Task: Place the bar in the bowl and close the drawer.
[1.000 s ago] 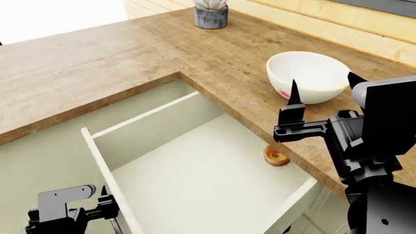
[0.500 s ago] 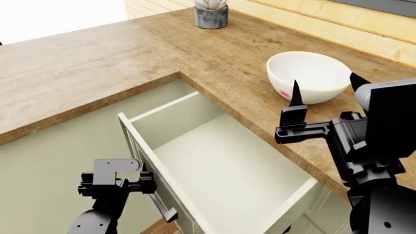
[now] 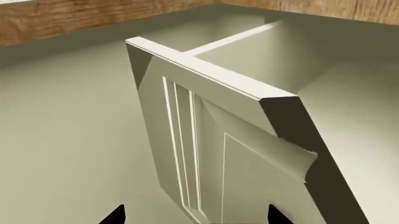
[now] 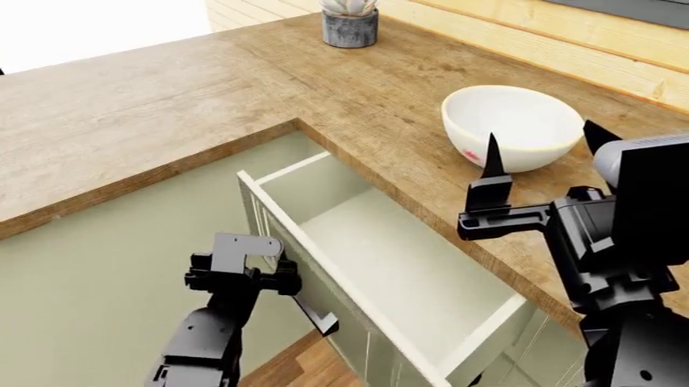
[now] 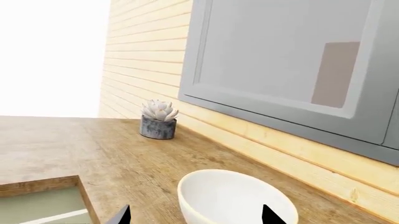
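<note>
My left pincer [image 4: 242, 280] sits low in front of the drawer [image 4: 398, 274], just beside its panelled front face. In my left wrist view two dark fingertips [image 3: 114, 215] stand well apart, so the pincer is wide and holds nothing; the panelled front [image 3: 206, 158] rises right before them. I cannot tell whether a finger touches the front. The drawer stands partly out from under the counter [image 4: 161, 105], its pale cream-green floor and walls bare where I can see them.

My right pincer [image 4: 538, 173] hangs above the counter edge, just in front of the bowl [image 4: 511, 125]. Its two pointed fingertips [image 4: 493, 157] are spread wide, with nothing between them. In my right wrist view the white bowl [image 5: 234, 198] lies just beyond the open tips.

The bowl stands upright on the counter, a small pink-red mark on its near side. The bar shows in none of my views.

A small grey plant pot [image 4: 349, 26] stands at the far counter edge, well apart from the bowl.
</note>
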Controlling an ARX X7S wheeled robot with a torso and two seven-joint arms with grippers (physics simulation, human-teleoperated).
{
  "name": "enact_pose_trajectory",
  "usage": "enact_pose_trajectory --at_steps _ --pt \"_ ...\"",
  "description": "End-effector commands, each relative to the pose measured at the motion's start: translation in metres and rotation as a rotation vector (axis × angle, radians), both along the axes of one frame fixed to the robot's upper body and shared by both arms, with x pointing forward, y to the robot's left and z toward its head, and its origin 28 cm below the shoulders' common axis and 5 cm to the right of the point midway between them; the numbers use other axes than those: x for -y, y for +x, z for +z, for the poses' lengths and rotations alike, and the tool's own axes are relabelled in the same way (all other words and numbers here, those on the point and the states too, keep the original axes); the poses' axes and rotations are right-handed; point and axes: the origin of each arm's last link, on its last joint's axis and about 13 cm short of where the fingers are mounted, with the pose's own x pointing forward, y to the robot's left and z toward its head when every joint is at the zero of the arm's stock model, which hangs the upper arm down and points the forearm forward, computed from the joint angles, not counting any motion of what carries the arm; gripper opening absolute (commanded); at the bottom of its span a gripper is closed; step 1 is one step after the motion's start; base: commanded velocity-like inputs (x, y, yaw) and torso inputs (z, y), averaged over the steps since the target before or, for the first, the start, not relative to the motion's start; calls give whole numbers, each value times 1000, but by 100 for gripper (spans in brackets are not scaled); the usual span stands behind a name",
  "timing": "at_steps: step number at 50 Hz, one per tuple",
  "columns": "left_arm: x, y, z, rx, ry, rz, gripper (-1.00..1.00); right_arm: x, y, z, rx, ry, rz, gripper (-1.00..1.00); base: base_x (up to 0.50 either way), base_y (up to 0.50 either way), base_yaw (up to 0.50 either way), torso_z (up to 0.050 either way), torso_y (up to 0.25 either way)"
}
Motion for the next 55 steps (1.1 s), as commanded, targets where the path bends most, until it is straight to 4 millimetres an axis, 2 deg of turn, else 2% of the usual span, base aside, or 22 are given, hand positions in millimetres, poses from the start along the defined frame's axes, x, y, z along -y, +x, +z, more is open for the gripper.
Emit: enact_pose_trajectory --at_steps 1,13,24,30,37,43,47,51,55 --pt "32 15 -6 -35 -34 -101 100 0 -1 1 1 -6 -2 100 0 0 0 0 0" --pt "56 34 1 -23 -20 -150 100 1 -2 1 2 -4 -6 100 0 0 0 0 0" --pt "67 39 8 -14 -17 -173 100 3 0 -2 -7 -3 -12 100 0 0 0 0 0" --pt "59 44 11 -4 -26 -128 100 3 -1 -2 -7 -3 -14 100 0 0 0 0 0" --pt "36 54 30 79 -52 -6 100 2 -1 -3 -7 -1 -12 100 0 0 0 0 0" --pt "13 30 62 168 -41 41 100 0 -1 0 -2 -6 -2 100 0 0 0 0 0" --pt "-2 1 80 227 -17 49 100 -4 -1 3 -3 -29 14 100 0 0 0 0 0" --pt "-17 -36 101 296 -9 59 100 -13 0 9 -16 -55 58 100 0 0 0 0 0" --pt "-28 -62 121 357 -9 79 100 -20 10 8 -81 -77 140 100 0 0 0 0 0"
